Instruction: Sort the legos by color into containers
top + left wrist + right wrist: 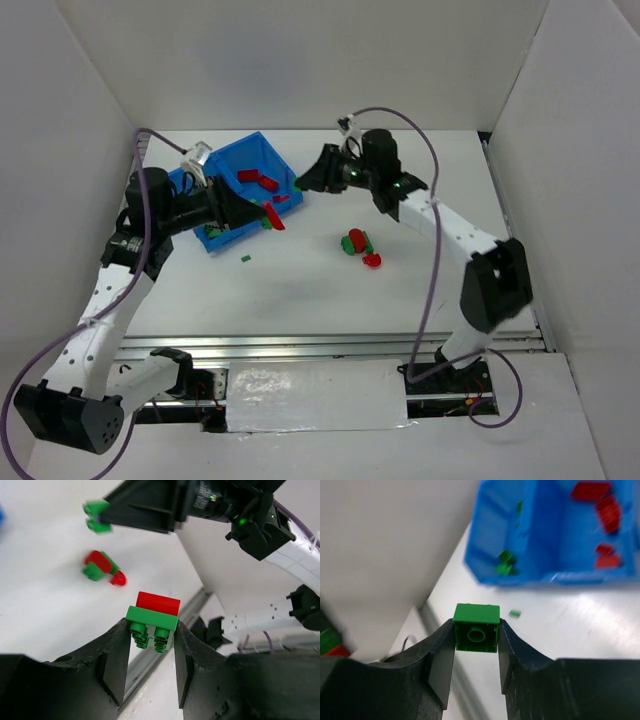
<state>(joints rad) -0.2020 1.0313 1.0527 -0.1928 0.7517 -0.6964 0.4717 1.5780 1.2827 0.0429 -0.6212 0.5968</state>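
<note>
Faintly, unreadable white print (202, 495) marks the right pincer (101, 516).

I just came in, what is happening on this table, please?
Bricks are being sorted by color into a blue bin. The left gripper holds a joined red-green pair, the right gripper a single green brick. Red bricks lie in one compartment, green ones in the other. A few loose bricks lie on the table.
</note>
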